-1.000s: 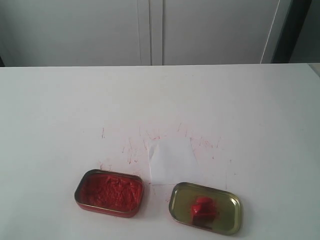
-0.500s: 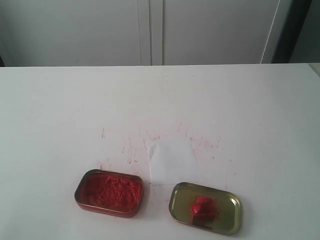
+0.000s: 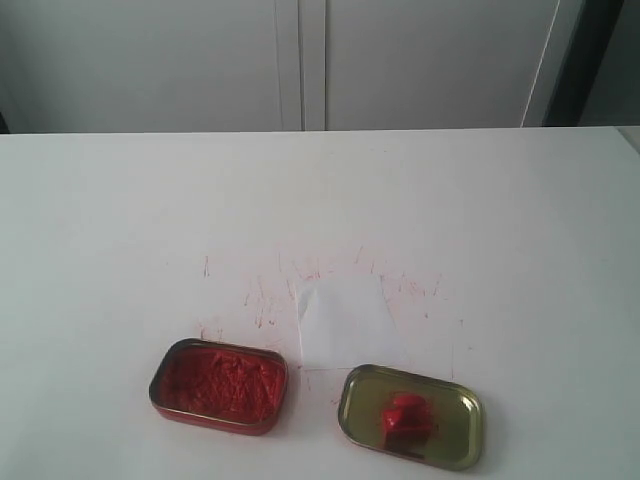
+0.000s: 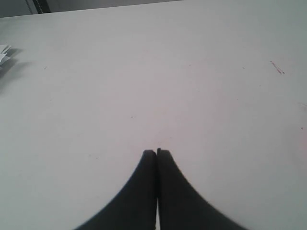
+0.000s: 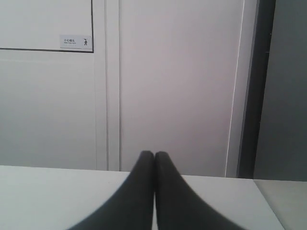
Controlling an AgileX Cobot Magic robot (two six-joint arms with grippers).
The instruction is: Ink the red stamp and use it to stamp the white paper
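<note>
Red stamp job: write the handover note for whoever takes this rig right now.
Grippers: the left gripper is shut and empty over the bare table. The right gripper is shut and empty, aimed at the wall beyond the table. Neither shows in the exterior view.
Things: the red stamp lies inside the gold tin, front right. The ink tin sits open, front left. The white paper lies flat just behind and between the tins, with no print that I can see.
Done: nothing yet.
Left: pick up the stamp, press it into the ink, stamp the paper.
</note>
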